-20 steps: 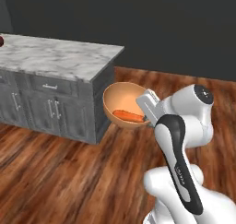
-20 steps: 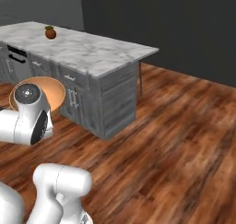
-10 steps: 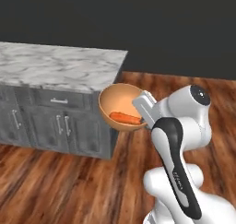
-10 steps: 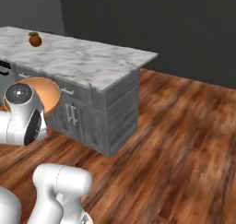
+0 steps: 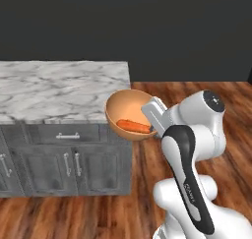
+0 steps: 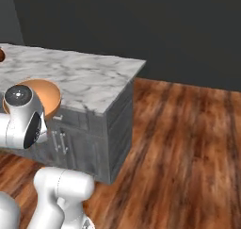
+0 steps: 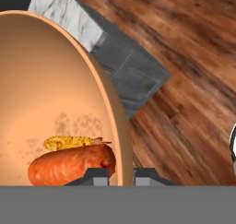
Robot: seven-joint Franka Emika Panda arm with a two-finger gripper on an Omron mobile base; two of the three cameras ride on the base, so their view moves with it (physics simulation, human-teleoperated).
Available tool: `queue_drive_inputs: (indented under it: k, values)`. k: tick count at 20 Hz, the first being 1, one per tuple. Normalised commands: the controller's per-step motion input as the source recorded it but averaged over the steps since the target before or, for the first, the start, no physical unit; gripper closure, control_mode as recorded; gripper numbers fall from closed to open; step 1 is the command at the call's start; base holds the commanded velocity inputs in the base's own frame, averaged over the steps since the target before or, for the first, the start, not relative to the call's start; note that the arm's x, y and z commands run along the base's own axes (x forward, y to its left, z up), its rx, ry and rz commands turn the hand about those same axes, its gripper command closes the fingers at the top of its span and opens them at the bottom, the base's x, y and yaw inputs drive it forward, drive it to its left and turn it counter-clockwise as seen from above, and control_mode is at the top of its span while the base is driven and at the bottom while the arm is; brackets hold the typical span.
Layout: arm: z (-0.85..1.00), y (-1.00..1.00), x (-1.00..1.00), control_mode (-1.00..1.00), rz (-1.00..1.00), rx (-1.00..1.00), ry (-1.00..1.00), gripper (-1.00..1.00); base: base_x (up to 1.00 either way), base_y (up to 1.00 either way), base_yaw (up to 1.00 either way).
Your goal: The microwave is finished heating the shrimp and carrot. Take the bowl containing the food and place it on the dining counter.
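The orange-tan bowl [image 5: 127, 111] hangs in the air at the corner of the dining counter [image 5: 59, 85], about level with its marble top. My gripper [image 5: 153, 116] is shut on the bowl's right rim. The carrot [image 5: 133, 126] lies in the bottom of the bowl. In the hand view the bowl [image 7: 55, 80] is close up, with the carrot [image 7: 69, 165] and the yellowish shrimp [image 7: 69, 141] inside it, and my gripper [image 7: 121, 174] pinches the rim. From the right, the bowl [image 6: 47, 98] peeks out behind the arm, over the counter [image 6: 89, 77] edge. The microwave is out of view.
Grey cabinet doors with silver handles [image 5: 74, 164] stand below the marble top. A small brown thing [image 6: 1, 54] sits at the counter's far left. Wooden floor [image 6: 188, 129] stretches open to the right of the counter.
The whole scene has shifted as the base drove; the counter now stands closer and more square-on. The bowl stays in my grip, now nearer the counter's corner.
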Motion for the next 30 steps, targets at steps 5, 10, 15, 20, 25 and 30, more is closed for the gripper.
queue_drive_inputs:
  k: [5, 10, 15, 20, 25, 30]
  values:
    - [0.0, 0.0, 0.0, 1.0, 0.0, 0.0, 0.0, 1.0, 1.0, 0.98, -0.4]
    - [0.0, 0.0, 0.0, 1.0, 0.0, 0.0, 0.0, 1.0, 0.92, 0.37, -0.22]
    - [-0.2, 0.01, 0.6, -1.0, -0.03, -0.04, 0.03, 1.0, 0.39, 0.04, -0.04]
    - [-0.46, 0.09, 1.0, -1.0, 0.0, -0.09, 0.14, 1.0, 0.0, 0.0, 0.0]
    - [-0.67, 0.26, 0.99, -1.0, 0.0, -0.07, 0.04, 1.0, 0.0, 0.0, 0.0]
    - [-0.36, 0.19, 1.0, -1.0, 0.0, 0.0, 0.06, 1.0, 0.0, 0.0, 0.0]
